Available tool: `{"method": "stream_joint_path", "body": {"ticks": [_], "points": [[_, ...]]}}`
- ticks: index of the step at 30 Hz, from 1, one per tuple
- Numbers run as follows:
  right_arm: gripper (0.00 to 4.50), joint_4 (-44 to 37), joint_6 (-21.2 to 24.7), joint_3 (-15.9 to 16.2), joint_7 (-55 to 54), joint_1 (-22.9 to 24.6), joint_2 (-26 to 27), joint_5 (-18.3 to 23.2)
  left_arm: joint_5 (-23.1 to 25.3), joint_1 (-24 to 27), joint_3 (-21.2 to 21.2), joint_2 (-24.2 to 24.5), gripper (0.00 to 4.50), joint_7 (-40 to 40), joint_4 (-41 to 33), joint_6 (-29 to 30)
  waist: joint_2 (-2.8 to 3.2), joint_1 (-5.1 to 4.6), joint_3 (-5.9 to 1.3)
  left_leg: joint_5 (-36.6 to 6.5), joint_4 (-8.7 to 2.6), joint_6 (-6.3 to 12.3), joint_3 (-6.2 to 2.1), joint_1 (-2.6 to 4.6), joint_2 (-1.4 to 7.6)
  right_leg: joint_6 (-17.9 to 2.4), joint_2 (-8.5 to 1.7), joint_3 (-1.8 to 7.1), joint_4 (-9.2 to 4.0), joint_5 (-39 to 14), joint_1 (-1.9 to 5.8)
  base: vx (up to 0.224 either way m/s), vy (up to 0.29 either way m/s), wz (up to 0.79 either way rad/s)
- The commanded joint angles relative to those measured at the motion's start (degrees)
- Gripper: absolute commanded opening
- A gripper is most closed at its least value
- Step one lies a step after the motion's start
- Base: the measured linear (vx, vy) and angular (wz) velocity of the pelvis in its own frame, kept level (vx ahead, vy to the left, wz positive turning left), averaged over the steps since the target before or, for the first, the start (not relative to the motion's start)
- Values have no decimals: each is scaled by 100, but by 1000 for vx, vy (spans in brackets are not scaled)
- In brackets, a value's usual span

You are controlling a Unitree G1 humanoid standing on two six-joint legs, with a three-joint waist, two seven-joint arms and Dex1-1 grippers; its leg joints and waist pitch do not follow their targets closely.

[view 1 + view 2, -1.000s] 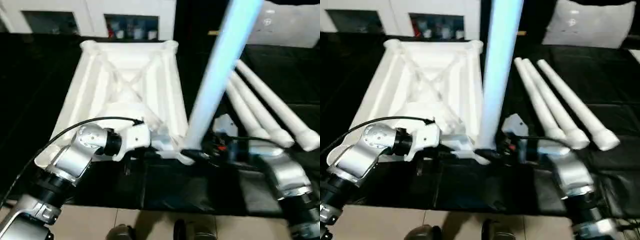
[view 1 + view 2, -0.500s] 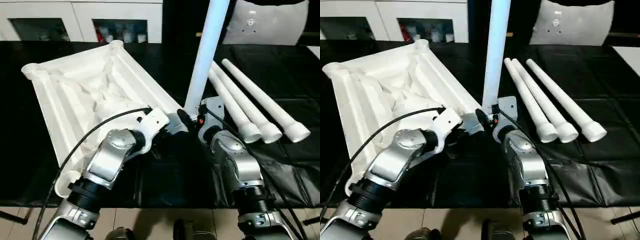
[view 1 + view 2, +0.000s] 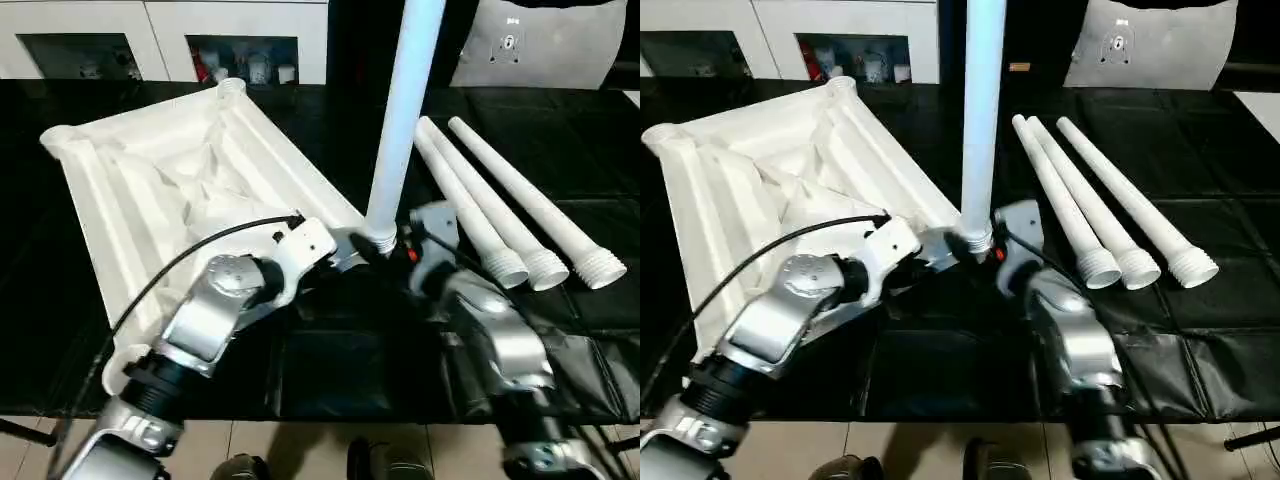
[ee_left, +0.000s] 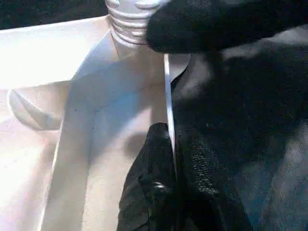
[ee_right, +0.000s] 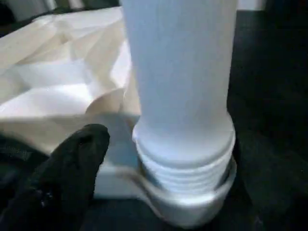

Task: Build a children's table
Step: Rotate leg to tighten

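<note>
No text, label, brand, number or sign can be read on anything here. The grey cushion (image 3: 540, 45) at the far right carries a small dark mark, but it is too small to tell as letters or a sign. The items on the far shelf (image 3: 245, 65) at the left are too blurred for any label to be made out.
</note>
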Motion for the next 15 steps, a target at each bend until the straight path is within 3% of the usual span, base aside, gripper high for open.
{"method": "stream_joint_path", "body": {"ticks": [1, 9, 15], "points": [[447, -218, -83, -28, 602, 119, -327, 165, -103, -74, -28, 240, 0, -382, -98, -473, 36, 55, -551, -403, -321, 748, -122, -13, 311, -1068, -518, 352, -388, -1406, 453, 0, 0, 0], [447, -400, -157, -48, 2146, 213, -1323, 617, -261, 36, -355, 957, 0, -1620, 21, -1488, 59, 190, -549, -345, -318, 908, -119, 28, 348, -1174, -504, 348, -354, -1192, 398, 0, 0, 0], [447, -284, -383, 275, 2834, 76, -1699, 497, -307, -46, -474, 1192, 0, -2101, 276, -1904, 48, 271, -547, -480, -330, 765, -100, 35, 348, -1092, -519, 356, -374, -1543, 400, 0, 0, 0]]}}
